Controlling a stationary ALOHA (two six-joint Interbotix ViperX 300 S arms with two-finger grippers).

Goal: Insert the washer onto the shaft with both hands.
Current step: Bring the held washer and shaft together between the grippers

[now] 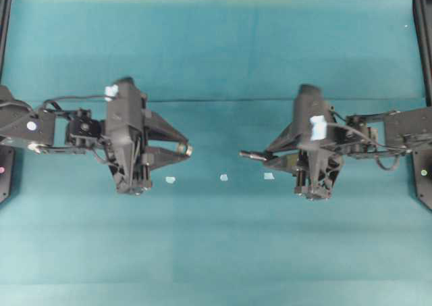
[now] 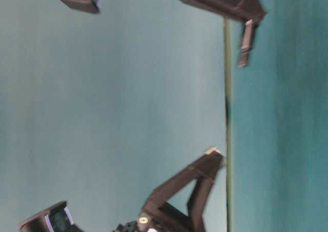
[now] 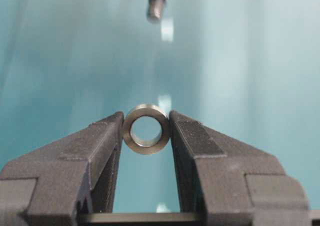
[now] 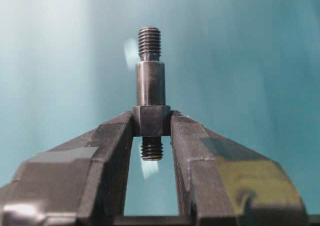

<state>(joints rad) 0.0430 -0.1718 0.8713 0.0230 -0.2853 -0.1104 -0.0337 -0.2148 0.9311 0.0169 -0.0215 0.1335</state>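
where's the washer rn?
Washer is pinched between the left gripper fingertips, left of centre overhead, off the table, facing the shaft in the right gripper.

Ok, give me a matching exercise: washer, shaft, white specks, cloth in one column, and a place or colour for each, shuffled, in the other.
Things:
1. washer
2. shaft
3. white specks
4. cloth

Places or colours:
A. lying loose on the table between the two arms
B. teal, covering the table
C. pinched in the left claw, hole facing the camera
D. clamped by its thick middle in the right claw, threaded end sticking out

Pairs: 1-C, 2-D, 3-A, 4-B
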